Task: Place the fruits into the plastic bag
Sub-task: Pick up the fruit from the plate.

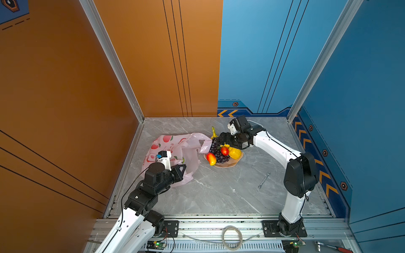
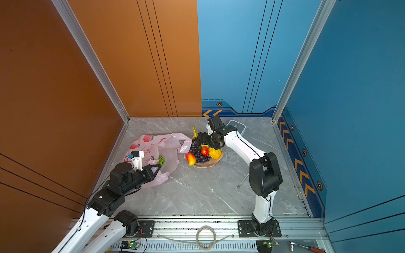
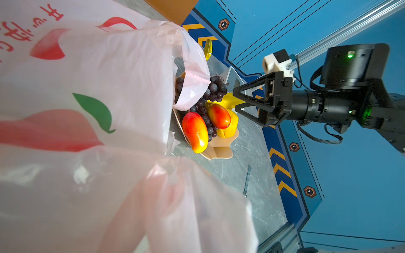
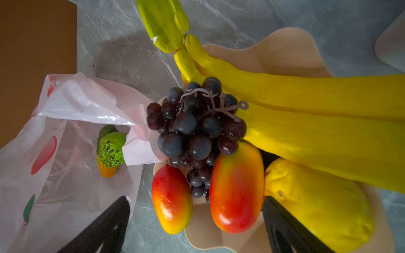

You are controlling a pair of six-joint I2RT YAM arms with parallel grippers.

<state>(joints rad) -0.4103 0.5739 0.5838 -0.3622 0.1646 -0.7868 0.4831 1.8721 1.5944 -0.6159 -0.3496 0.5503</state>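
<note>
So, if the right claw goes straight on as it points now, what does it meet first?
Probably the grape bunch on the plate; the right claw, open, aims at it, though depth is unclear.

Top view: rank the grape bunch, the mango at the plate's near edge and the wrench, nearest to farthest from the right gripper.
1. Grape bunch: on the plate, right under the open right gripper.
2. Mango: plate's near-left edge.
3. Wrench: alone on the table, toward the right arm's base.

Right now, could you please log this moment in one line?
left claw: shut on plastic bag | right claw: open above plate | bagged: green bumpy fruit | plated: grape bunch, bananas
</note>
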